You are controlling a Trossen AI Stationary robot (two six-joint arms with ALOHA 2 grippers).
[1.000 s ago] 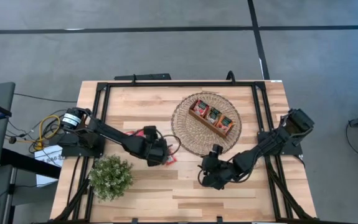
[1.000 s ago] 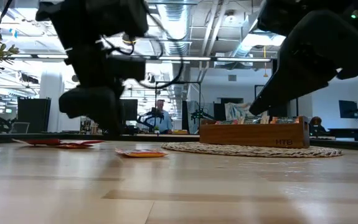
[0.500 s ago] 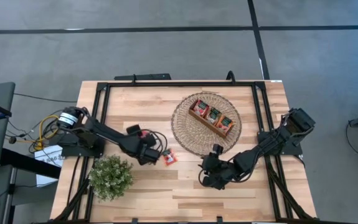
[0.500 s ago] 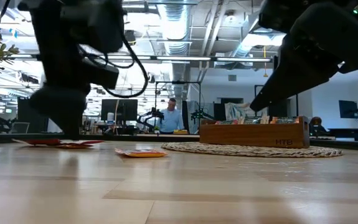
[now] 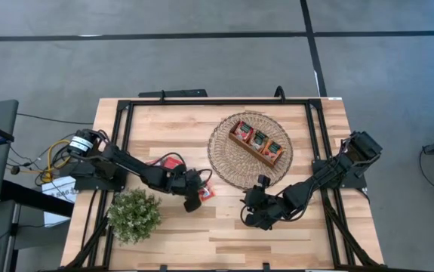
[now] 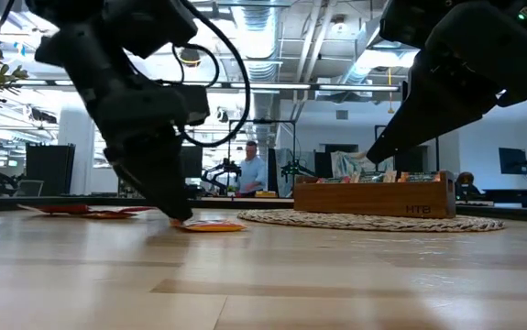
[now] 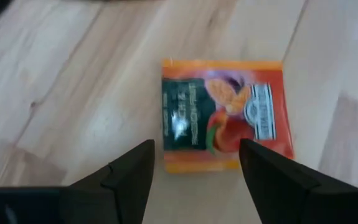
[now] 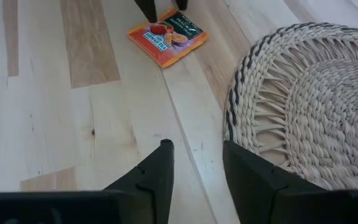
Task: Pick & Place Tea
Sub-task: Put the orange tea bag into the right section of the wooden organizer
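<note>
The left tool (image 7: 194, 165) has swung back and dropped with jaws spread wide over the orange sachet (image 7: 223, 114) lying flat on the worktop (image 5: 224, 234) beside the mat (image 5: 224, 162), ready to pinch; the right tool (image 8: 194, 163) hangs half-open, empty.

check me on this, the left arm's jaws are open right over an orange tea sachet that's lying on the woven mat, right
Not quite. The left gripper does have its jaws open over the orange tea sachet, but the sachet lies on the bare wooden table, just beside the woven mat, not on it. The high view shows this, and the right wrist view confirms it.
</note>
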